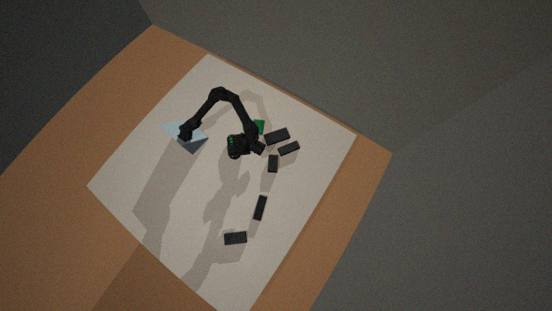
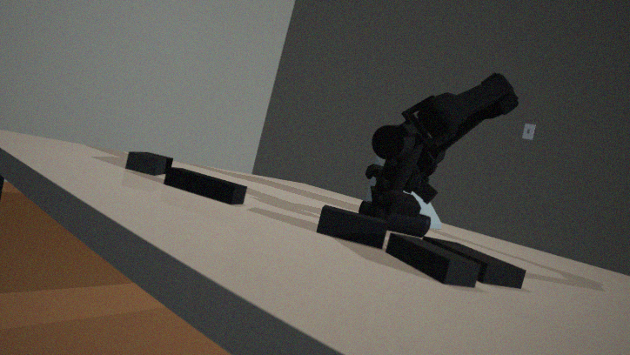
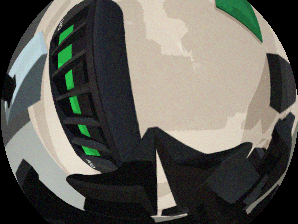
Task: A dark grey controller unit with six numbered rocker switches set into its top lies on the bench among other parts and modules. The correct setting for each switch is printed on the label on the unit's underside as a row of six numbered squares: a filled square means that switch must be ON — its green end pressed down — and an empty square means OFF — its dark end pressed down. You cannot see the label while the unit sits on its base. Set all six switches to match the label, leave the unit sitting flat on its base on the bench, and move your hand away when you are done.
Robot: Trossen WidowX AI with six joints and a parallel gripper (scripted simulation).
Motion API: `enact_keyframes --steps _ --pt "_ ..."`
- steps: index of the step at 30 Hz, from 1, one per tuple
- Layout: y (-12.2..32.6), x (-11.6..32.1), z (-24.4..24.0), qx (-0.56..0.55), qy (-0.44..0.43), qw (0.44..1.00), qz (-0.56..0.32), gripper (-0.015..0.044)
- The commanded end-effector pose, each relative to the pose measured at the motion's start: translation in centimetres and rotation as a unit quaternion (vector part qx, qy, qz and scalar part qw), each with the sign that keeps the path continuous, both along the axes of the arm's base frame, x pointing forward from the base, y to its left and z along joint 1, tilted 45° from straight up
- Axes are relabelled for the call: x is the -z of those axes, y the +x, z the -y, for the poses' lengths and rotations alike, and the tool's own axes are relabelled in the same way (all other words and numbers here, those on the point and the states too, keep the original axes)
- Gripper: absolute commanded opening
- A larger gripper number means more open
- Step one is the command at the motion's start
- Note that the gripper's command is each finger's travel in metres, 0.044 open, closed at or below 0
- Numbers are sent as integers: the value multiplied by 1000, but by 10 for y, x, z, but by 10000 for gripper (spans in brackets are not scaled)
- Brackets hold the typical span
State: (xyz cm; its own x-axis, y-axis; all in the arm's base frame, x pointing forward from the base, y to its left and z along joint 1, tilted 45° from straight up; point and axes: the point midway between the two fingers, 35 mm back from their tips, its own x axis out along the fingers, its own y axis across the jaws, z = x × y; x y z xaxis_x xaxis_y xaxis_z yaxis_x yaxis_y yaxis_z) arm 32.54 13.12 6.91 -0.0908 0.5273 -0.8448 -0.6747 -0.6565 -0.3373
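Observation:
The dark grey controller unit (image 1: 232,147) (image 2: 414,224) (image 3: 114,65) sits on the bench with its switch side up, at the left of the wrist view. A row of green switch ends shows along its left side there; how each rocker is pressed is hard to tell. The label on its underside is hidden. My gripper (image 3: 153,131) is shut and empty, with its fingertips together close to the unit's near end in the wrist view. Whether they touch the unit is unclear. In the top and exterior views my arm covers part of the unit and the fingertips cannot be made out.
Dark blocks (image 1: 277,136) (image 1: 288,148) (image 1: 272,163) (image 2: 350,227) lie close by, and others (image 1: 259,207) (image 1: 235,238) farther off. A green square piece (image 1: 259,126) (image 3: 244,17) lies beside my arm. A pale blue wedge-shaped piece (image 1: 198,136) (image 3: 29,65) stands at my arm's base.

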Motion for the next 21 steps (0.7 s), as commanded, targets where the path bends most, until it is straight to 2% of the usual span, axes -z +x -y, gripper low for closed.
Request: enact_keyframes --steps 1,21 --pt "-2 2 0 -1 2 1000 -1 0" --pt "-12 11 8 -1 2 1000 -1 0"
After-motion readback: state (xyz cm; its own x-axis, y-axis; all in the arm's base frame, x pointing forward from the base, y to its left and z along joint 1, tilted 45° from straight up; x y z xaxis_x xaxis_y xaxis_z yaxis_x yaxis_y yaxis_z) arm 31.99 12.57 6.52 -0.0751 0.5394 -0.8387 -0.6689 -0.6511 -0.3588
